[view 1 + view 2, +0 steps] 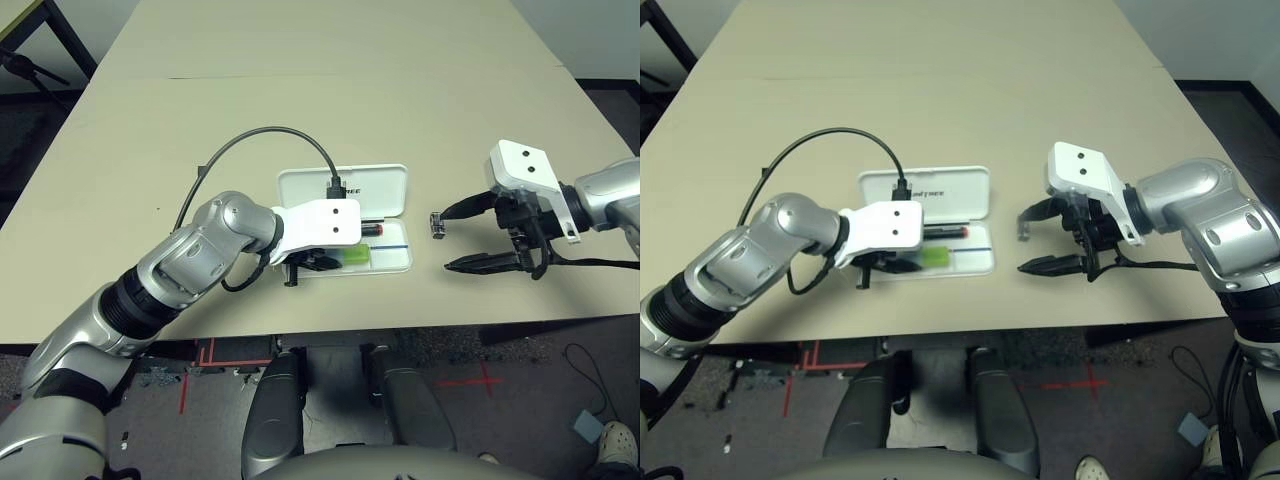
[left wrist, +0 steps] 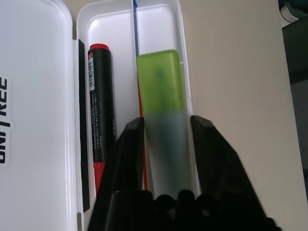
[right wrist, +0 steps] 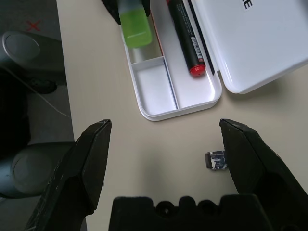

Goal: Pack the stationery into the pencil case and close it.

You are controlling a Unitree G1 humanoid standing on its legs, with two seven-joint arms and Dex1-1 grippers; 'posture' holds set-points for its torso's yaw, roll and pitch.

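The white pencil case (image 1: 392,188) lies open at mid-table, lid folded back. A red marker (image 2: 101,110) with a black body lies in its tray. Beside it rests the pale green-and-white stick (image 2: 161,77). My left gripper (image 2: 167,121) hangs over the tray, open, its fingers close on either side of the stick's frosted end. The tiny silver-grey metal piece (image 1: 437,224) sits on the bare table to the right of the case. My right gripper (image 1: 446,240) is wide open just beside that piece, which lies close to the inner side of one finger (image 3: 245,159).
A black cable (image 1: 260,140) arcs from my left wrist over the table behind the case. The tray's small end compartment (image 3: 156,89) holds nothing. The table's front edge (image 1: 400,328) runs close below both grippers.
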